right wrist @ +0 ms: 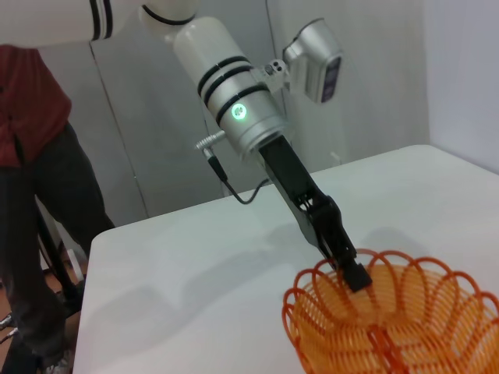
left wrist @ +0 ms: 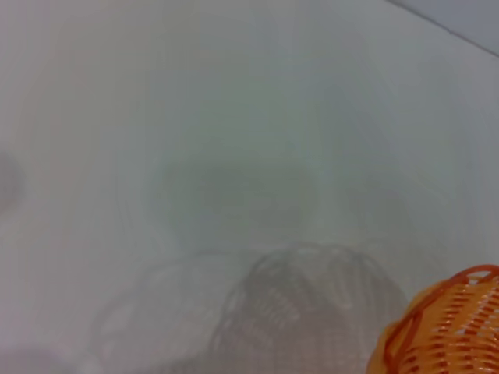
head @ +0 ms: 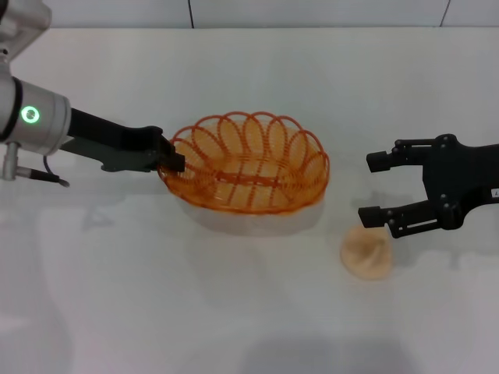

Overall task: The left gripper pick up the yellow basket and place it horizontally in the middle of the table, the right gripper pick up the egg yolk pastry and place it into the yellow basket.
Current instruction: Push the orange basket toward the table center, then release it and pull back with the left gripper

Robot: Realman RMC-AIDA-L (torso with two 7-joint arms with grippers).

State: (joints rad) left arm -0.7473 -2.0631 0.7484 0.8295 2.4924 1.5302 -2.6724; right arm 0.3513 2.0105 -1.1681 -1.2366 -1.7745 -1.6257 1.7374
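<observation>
1. Orange-yellow wire is all the left gripper (head: 173, 160) has to hold: its fingers are pinched on the rim of the yellow basket (head: 248, 164) at the end nearest that arm, and the rest of the basket reaches out beyond the fingertips. A shadow shows on the table (head: 234, 70) under the basket's far side, so I judge it lifted or only just touching down, with its long axis roughly level across the middle.

2. Risk one: a single-point pinch on thin wire can let the basket pivot and droop at the unsupported end. If the fingers part while it hangs tilted, it may rock or skid off its horizontal line.

3. Risk two: a fingertip could snag a rim loop on release and drag the basket back toward the left arm as it pulls away.

4. Wide apart stand the fingers of the right gripper (head: 377, 187), holding nothing. It hovers just off the basket's far end, with the egg yolk pastry (head: 367, 252) on the table slightly below and nearer the robot than its fingertips.

5. Risk three: the pastry looks soft, so a hard squeeze could dent or crumble it, and an off-centre descent could nudge it away.

6. Risk four: the right gripper is close to the basket, so a careless swing could knock it.
</observation>
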